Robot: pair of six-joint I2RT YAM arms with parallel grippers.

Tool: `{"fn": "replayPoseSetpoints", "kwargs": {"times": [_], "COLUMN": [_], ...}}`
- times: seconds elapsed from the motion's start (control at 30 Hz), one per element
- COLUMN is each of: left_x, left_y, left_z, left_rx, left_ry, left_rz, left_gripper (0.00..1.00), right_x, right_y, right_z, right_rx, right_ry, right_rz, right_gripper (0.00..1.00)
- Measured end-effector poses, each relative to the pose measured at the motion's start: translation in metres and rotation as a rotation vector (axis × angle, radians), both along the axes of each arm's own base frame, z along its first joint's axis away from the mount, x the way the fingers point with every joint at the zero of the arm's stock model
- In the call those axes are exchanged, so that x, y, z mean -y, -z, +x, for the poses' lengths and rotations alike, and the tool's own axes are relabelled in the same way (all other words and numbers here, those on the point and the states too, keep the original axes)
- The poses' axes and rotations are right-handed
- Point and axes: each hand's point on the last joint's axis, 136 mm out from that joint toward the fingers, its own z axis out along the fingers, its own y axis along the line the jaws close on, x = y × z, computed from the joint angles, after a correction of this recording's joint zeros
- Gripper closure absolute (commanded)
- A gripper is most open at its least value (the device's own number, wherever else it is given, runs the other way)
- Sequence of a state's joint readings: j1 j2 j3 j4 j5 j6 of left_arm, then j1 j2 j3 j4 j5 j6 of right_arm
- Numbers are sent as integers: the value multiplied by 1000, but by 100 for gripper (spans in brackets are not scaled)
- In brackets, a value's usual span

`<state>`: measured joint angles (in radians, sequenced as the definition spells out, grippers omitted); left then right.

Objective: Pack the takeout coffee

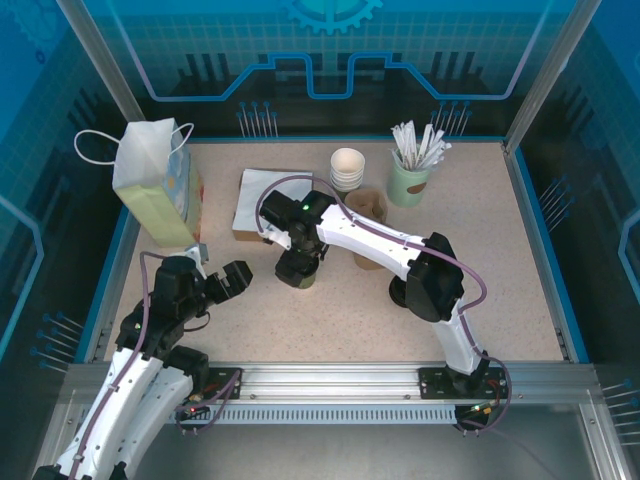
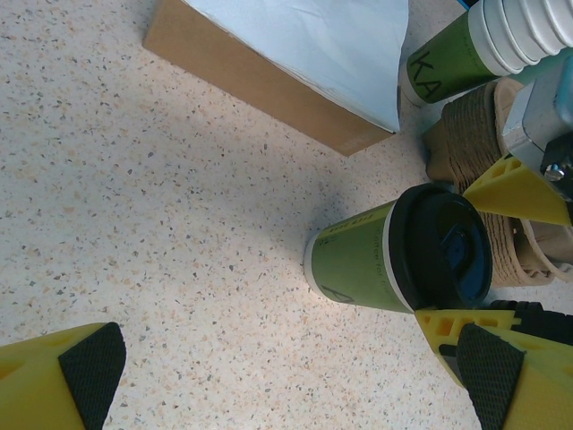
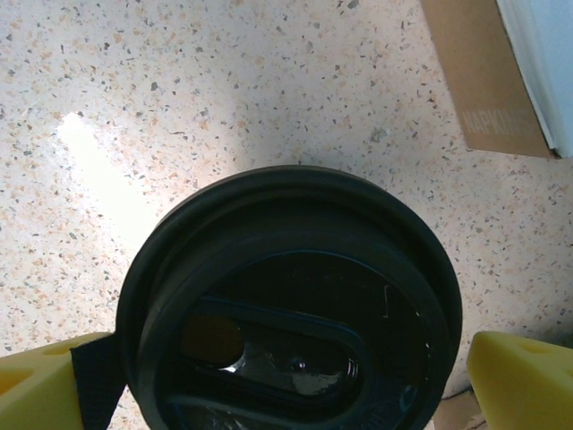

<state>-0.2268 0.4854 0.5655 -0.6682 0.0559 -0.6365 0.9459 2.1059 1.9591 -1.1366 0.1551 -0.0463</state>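
While the takeout coffee (image 2: 354, 269) stands upright on the speckled table (image 2: 134, 224), just left of centre in the overhead view, the right pincer (image 1: 298, 266) hangs directly above it with its jaws spread to their widest. Seen from the right wrist, the cup's black lid (image 3: 291, 313) takes up the lower middle of the frame. One yellow finger (image 3: 45, 385) sits at its left edge and the other at lower right, where a strip of table shows between finger and lid. At the left edge the black pad meets the lid's outline; whether it truly touches I cannot tell. Nothing is gripped.

From the left wrist, the cup appears right of centre, olive-green side toward the camera. The right pincer's two yellow fingertips flank its lid above and below.

The left pincer (image 1: 232, 280) rests at lower left of the overhead view, well apart from the cup, jaws fully parted and empty.

A brown box (image 2: 269, 90) with a white top lies at upper centre of the left-wrist view. A stack of cups (image 2: 501, 40) and a brown pulp carrier (image 2: 470, 134) sit at upper right, near the coffee.
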Motion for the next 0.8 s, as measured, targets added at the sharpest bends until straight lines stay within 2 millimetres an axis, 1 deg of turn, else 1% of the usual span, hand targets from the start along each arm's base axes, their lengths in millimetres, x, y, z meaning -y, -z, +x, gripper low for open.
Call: {"fn": "replayPoseSetpoints", "kwargs": {"times": [0.33, 0.8], "left_x": [0, 0], "left_y": [0, 0], "left_z": [0, 0], "left_rx": [0, 0], "left_ry": [0, 0], "left_rz": [0, 0], "left_gripper": [1, 1], "right_x": [0, 2], "right_y": [1, 12], "right_z": [-1, -3], "right_rx": [-22, -49], "right_ry": [3, 4], "right_rz": [12, -4], "right_gripper": [0, 0]}}
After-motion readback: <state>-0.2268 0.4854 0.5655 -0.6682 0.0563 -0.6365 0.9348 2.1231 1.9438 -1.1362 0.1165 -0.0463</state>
